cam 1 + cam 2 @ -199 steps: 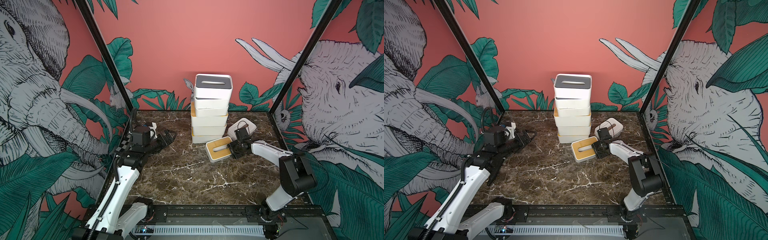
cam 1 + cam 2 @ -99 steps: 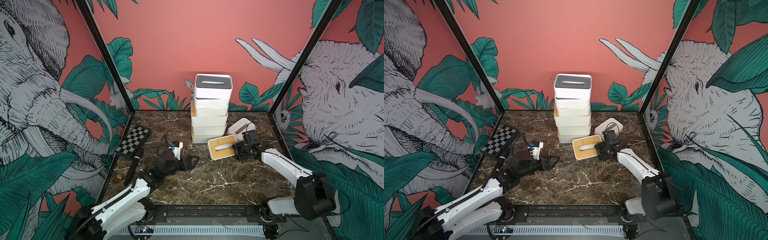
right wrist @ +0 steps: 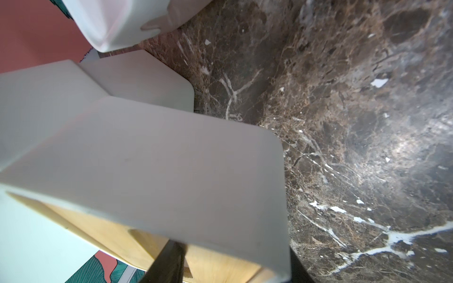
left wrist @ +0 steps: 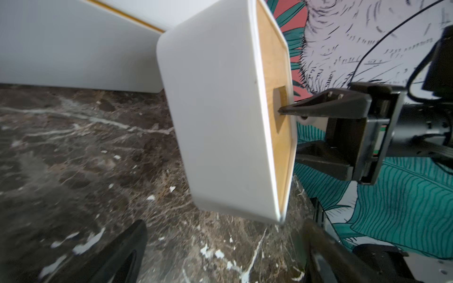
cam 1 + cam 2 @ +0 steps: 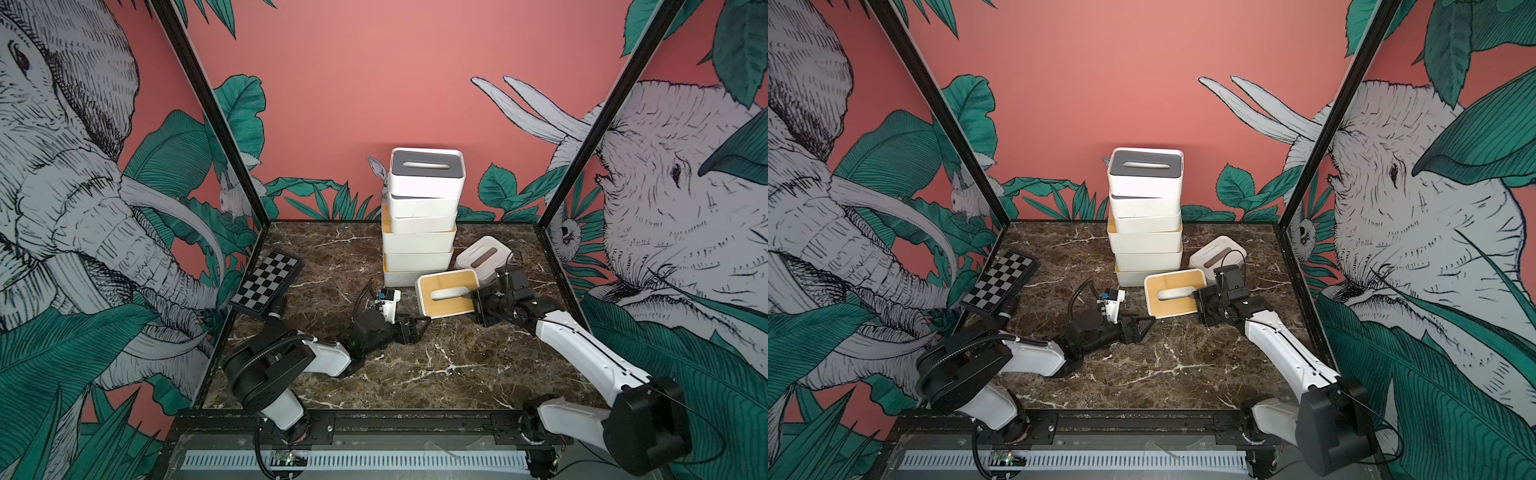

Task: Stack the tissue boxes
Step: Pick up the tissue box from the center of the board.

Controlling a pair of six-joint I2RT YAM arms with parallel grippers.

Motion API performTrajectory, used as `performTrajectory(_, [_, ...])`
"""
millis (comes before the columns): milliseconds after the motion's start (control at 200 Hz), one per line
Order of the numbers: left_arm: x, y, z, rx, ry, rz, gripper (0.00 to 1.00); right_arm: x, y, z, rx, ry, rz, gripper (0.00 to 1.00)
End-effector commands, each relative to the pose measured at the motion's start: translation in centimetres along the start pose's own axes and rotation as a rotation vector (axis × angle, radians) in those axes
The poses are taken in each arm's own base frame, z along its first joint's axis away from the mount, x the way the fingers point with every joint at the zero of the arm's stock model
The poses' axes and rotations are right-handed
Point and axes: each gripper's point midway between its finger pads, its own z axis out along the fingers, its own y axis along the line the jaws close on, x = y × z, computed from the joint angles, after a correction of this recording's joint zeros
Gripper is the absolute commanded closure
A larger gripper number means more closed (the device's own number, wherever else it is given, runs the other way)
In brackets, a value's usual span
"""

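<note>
**A:** Where do things sit?

**B:** On the table (image 5: 415, 374), the stack (image 5: 419, 232) stands at the back, centre. Just in front of its right foot is the bamboo box (image 5: 446, 293), tipped so the lid faces up and forward. Its long axis runs across the table, roughly in line with the stack's. A grey box (image 5: 482, 257) lies behind it, to the right.

**A:** Who has it?

**B:** The right gripper (image 5: 473, 305). It is clamped on the box's right end, with one finger (image 4: 318, 104) in the slot (image 5: 444, 294) and the other outside the wall.

**A:** And the left?

**B:** The left gripper (image 5: 417, 330) is empty, with its jaws spread wide. It sits low over the table just beside the box's near-left corner and points at it.

**A:** So which way does the move go?

**B:** I'd say up and back. The stack's top lies high above the right jaws, behind and a bit to their left. The grip is all at one end, so the free left end may sag. The left arm is the nearer one to steady it.
</note>
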Motion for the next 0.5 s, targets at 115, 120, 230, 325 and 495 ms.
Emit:
performTrajectory(115, [-4.1,-3.3,0.8,0.113,-0.167,0.001,0.02,0.9,1.9,-1.4,-0.089,0.047,0.009,0.63])
performTrajectory(120, [-4.1,-3.3,0.8,0.116,-0.168,-0.001,0.02,0.8,1.9,-1.4,-0.089,0.047,0.009,0.63])
performTrajectory(230, [-4.2,-3.7,1.2,0.153,-0.182,-0.028,0.07,0.9,2.1,-1.6,-0.101,0.052,0.012,0.63])
performTrajectory(325, [-4.3,-4.2,1.9,0.185,-0.173,-0.042,0.09,1.1,2.4,-1.6,-0.114,0.063,0.013,0.63])
performTrajectory(495, [-4.3,-4.5,2.1,0.202,-0.177,-0.06,0.14,1.1,2.7,-1.6,-0.123,0.064,0.015,0.63])
